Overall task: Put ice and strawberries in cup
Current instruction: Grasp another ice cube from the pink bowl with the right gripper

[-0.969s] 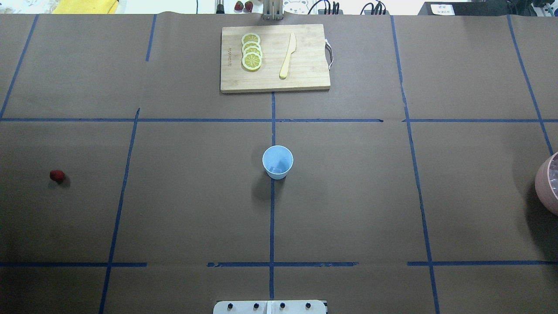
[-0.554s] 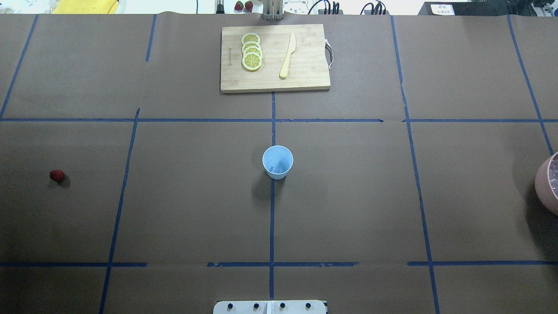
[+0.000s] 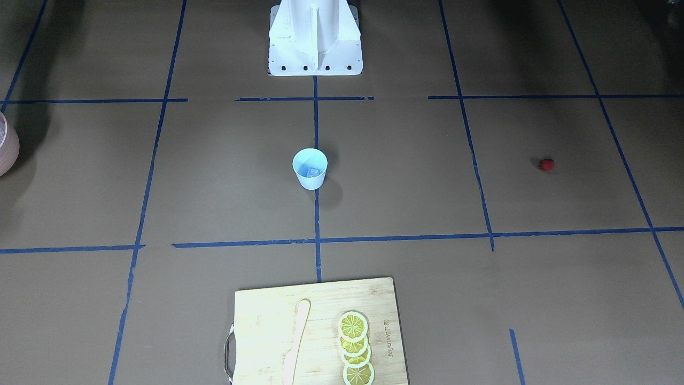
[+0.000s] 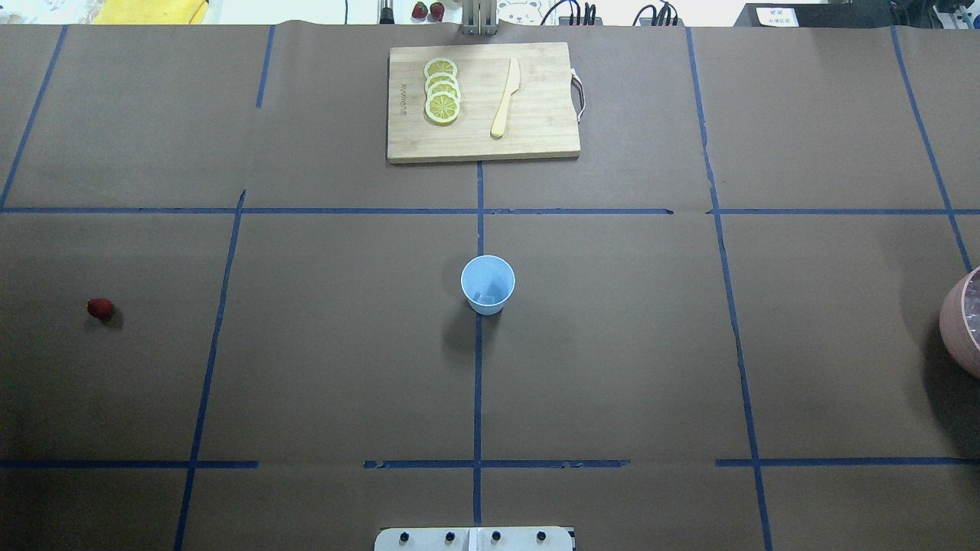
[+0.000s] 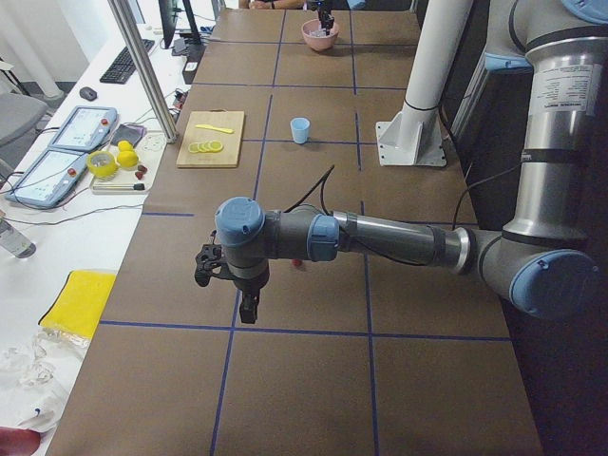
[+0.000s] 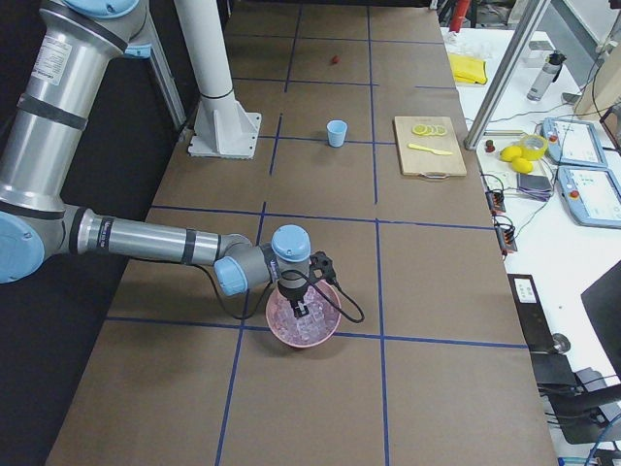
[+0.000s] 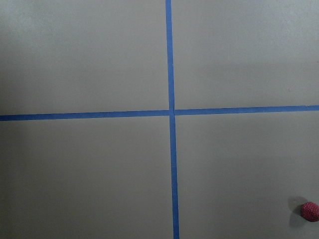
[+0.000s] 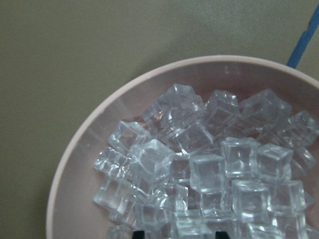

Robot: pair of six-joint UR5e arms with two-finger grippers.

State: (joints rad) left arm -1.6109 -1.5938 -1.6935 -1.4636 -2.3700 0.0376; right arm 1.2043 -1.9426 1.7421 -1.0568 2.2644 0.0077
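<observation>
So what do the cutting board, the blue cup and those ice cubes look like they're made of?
Cutting board: pale bamboo or wood, visible grain strips, matte. Cup: likely plastic, smooth uniform pale blue. Ice cubes: clear, glossy, sharp-edged; real ice or acrylic, can't tell.

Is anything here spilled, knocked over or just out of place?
Nothing stands out. The cup stands upright, the ice sits inside the pink bowl, and the lemon slices and knife lie neatly on the cutting board. The strawberry lies alone, far from the cup.
</observation>
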